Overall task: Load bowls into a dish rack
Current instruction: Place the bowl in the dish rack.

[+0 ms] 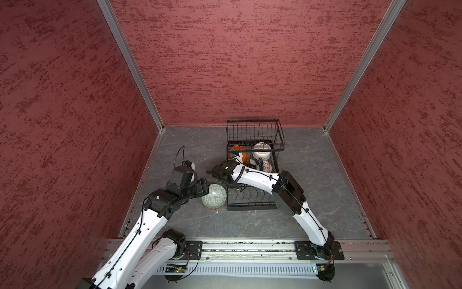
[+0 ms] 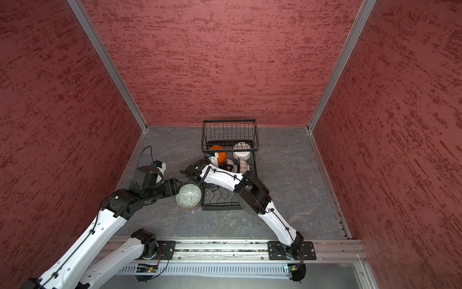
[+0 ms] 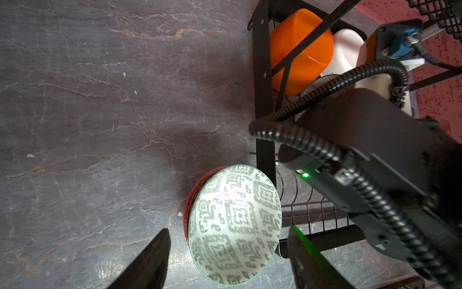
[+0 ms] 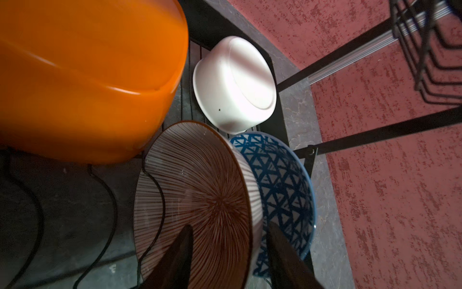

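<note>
Beside black wire dish rack (image 1: 250, 206) | left gripper (image 3: 228, 230): jaws apart, above and short of green-patterned white ceramic bowl (image 3: 235, 252) | right gripper (image 4: 228, 225): jaws apart astride rim of brown-striped ceramic bowl (image 4: 195, 187)

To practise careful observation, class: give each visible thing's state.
Dish rack: partly loaded.
Green-patterned bowl: stacked on red bowl, outside rack.
Orange bowl: tipped, in rack.
White bowl: tipped, base showing.
Brown-striped bowl: on edge, in rack.
Blue-patterned bowl: on edge, beside it.
Left pincer: open.
Right pincer: open, astride striped bowl's rim.
</note>
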Motion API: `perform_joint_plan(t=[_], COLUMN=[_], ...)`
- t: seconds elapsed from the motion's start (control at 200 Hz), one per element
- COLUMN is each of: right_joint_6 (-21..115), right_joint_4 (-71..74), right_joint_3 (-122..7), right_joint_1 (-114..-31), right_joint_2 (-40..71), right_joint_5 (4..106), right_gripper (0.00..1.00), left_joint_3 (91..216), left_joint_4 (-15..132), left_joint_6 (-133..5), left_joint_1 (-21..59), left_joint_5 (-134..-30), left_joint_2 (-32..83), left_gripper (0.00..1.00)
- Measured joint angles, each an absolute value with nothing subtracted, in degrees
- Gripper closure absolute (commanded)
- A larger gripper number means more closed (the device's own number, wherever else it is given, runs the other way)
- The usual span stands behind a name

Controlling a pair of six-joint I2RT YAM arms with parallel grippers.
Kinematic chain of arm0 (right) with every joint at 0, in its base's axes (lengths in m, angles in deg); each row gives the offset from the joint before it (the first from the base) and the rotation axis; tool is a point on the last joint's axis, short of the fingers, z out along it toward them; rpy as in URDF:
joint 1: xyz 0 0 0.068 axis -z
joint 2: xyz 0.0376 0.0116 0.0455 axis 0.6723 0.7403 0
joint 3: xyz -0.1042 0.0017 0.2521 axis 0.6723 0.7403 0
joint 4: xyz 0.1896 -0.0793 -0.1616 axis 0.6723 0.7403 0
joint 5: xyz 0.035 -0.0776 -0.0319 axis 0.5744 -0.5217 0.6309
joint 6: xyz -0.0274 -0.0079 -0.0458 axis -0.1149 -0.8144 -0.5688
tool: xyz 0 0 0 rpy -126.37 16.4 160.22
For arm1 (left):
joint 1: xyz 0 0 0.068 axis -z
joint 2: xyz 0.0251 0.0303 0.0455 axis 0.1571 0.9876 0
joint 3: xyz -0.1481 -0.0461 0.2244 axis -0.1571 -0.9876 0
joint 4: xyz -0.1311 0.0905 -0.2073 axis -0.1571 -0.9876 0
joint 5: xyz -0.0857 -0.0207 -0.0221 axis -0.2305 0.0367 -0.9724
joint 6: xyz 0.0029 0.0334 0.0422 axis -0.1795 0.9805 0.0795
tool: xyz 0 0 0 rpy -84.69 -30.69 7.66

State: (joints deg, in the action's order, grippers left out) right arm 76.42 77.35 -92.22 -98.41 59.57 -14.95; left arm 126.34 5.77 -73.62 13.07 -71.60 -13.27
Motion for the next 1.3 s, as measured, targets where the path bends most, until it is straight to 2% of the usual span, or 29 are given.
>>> perform_joint_plan(t=[0.356, 0.746, 1.298], right_joint_6=[68.33, 54.26, 49.86], right_joint_4=[66.29, 45.92, 39.14], right_joint_3=[-82.12, -61.46, -57.38], right_joint_1=[-98.41, -98.39, -97.99], right_joint_2=[50.57, 34.07, 31.55], right_joint_5=[-10.60, 2.85, 7.04], right_gripper=[0.48, 0.47, 0.47], left_joint_3=[126.34, 126.34, 126.34], left_joint_4=[5.75, 4.24, 3.46], left_joint_6=[-73.69, -75.17, -75.81], left_joint_1=[13.07, 12.79, 12.76], left_joint_5=[-71.55, -71.12, -71.07], left_joint_2=[-12.79, -10.26, -8.55], left_gripper=[0.26, 0.26, 0.26])
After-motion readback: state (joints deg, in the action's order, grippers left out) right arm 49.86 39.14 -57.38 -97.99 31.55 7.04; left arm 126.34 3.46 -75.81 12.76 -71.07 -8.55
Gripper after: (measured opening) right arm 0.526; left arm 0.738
